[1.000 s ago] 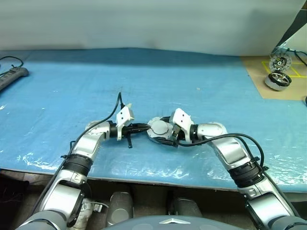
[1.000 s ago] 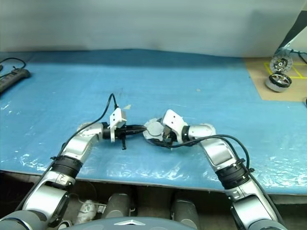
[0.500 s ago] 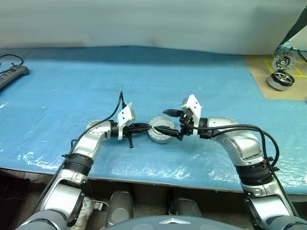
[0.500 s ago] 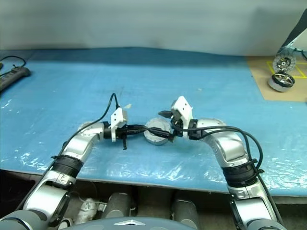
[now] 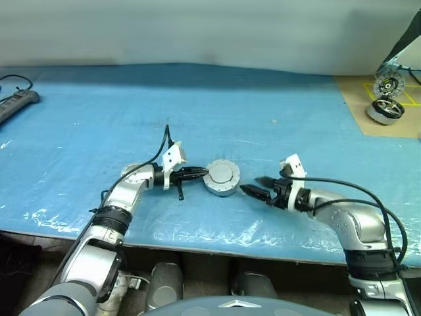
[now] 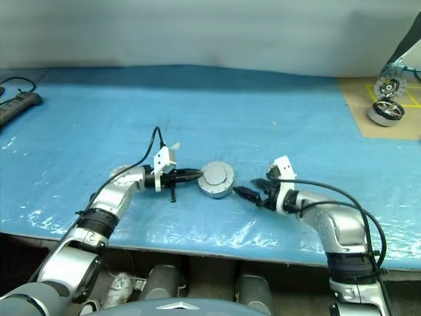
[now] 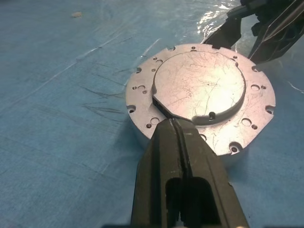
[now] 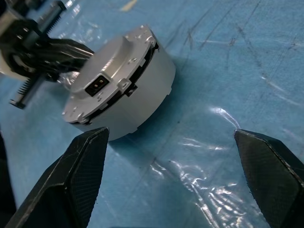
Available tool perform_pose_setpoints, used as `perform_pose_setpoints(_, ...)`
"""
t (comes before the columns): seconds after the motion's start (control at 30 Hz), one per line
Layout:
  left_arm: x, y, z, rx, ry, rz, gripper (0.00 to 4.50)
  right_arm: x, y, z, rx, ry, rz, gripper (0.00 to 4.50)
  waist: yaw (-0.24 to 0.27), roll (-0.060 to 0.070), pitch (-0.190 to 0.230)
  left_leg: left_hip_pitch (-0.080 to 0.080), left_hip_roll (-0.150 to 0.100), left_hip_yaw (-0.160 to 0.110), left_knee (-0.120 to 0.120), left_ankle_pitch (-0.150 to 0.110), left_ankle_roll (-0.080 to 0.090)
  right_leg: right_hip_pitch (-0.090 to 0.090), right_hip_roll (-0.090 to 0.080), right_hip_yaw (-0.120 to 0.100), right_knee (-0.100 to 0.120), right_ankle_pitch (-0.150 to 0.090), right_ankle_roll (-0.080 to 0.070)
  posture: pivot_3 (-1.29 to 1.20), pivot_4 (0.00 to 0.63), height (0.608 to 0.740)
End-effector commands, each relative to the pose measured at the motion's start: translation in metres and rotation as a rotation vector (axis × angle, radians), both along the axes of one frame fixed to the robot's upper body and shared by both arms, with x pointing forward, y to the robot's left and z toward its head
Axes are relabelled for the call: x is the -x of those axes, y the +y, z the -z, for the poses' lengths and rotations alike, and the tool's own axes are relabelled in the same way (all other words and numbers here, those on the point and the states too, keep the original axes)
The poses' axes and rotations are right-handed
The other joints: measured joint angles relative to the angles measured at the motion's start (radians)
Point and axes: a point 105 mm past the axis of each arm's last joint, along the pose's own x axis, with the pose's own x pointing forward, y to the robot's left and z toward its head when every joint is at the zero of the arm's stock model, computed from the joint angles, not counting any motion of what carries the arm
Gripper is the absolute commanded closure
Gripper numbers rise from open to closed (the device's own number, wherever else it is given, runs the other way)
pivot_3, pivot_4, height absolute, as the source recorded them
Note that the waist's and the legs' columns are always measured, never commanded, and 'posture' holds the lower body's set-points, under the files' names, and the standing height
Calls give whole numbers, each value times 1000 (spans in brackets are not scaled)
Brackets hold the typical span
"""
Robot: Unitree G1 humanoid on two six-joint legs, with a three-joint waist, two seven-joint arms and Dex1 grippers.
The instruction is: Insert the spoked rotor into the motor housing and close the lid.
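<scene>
The motor housing (image 5: 222, 184) sits on the blue sheet in the middle of the table as a closed silver drum, its side wall (image 8: 142, 95) facing the right wrist camera. The lid (image 7: 199, 90) lies flat on top, plain grey face up. My left gripper (image 5: 204, 174) is shut, its fingertips (image 7: 175, 124) resting against the lid's left rim. My right gripper (image 5: 258, 187) stands open a short way to the right of the housing, pointing at it with nothing between its fingers (image 8: 83, 166). The spoked rotor is hidden.
A second hinged motor (image 5: 381, 110) with its disc raised stands on a cardboard sheet at the far right. A black power strip (image 5: 16, 104) lies at the far left edge. The blue plastic sheet (image 5: 99, 131) is wrinkled near the front edge.
My right gripper has drawn away from the housing to the right and rolled, staying open. The lid lies flat on the housing. The left gripper has stayed put.
</scene>
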Motion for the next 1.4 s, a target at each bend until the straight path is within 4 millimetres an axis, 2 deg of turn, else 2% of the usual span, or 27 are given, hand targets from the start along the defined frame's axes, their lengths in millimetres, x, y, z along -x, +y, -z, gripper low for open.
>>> perform_pose_setpoints(0.03,10,5,36,-98,92,13,4500,4,11,-1,-109,36,-6,31,0,0,0,3,0,0,0,0,0,2,0,0,0,-1,2,0,150,740)
perform_pose_setpoints(0.17,8,5,37,-101,87,12,4500,2,22,-3,-202,63,-1,31,5,0,0,5,0,0,-1,0,0,5,-1,0,-2,-1,3,0,150,740)
perform_pose_setpoints(0.27,7,3,37,-103,82,14,4500,-4,22,-13,-325,80,36,31,4,0,0,4,-2,0,-4,0,0,4,-2,0,-5,-1,2,0,150,740)
perform_pose_setpoints(0.33,7,3,35,-99,77,18,4500,-6,20,-18,-372,88,46,31,7,0,0,-1,-2,0,-5,0,-1,2,-2,-1,-6,3,-4,0,150,740)
perform_pose_setpoints(0.53,10,6,24,-89,67,24,4500,-5,17,-23,-385,89,52,31,-1,1,0,-8,-1,0,-7,3,-4,-5,-1,-3,-6,3,-5,0,150,740)
perform_pose_setpoints(0.7,2,10,12,-67,78,-17,4500,0,7,-12,-246,79,38,31,-2,1,0,-9,-1,0,-6,3,-4,-7,-1,-3,-6,3,-5,0,150,740)
perform_pose_setpoints(0.83,-4,12,1,-15,88,-55,4500,24,-4,22,88,51,-94,31,0,0,0,-9,-1,0,-6,3,-4,-6,-1,-3,-6,3,-5,0,150,740)
perform_pose_setpoints(0.97,-8,15,-11,47,98,-87,4500,30,-14,20,203,-28,-157,31,0,0,1,-8,0,0,-6,2,-4,-4,-1,-3,-7,3,-5,0,150,740)
perform_pose_setpoints(1.07,-2,17,-25,125,115,-75,4500,12,-20,-9,211,-177,-102,31,0,-2,2,-8,-1,0,-5,1,-2,-4,-1,-3,-8,3,-5,0,150,740)
perform_pose_setpoints(1.17,26,11,-34,178,146,-20,4500,-7,-12,-55,204,-368,-78,31,-11,-1,2,-9,-1,0,-5,1,-1,-5,-1,-3,-8,4,-5,0,150,740)
perform_pose_setpoints(1.23,42,11,-39,188,177,8,4500,-11,1,-77,201,-455,-106,31,-24,1,3,-10,0,0,-5,1,-1,-9,-1,-3,-7,4,-6,0,150,740)
perform_pose_setpoints(1.33,58,16,-39,153,220,42,4500,-7,29,-94,227,-541,-224,31,-25,0,5,-12,2,0,-5,3,2,-13,1,-3,0,2,-9,0,150,740)
perform_pose_setpoints(1.4,59,19,-38,133,236,40,4500,-8,43,-97,211,-550,-272,31,-25,1,6,-10,3,0,-4,3,1,-13,2,-5,4,0,-12,0,150,740)
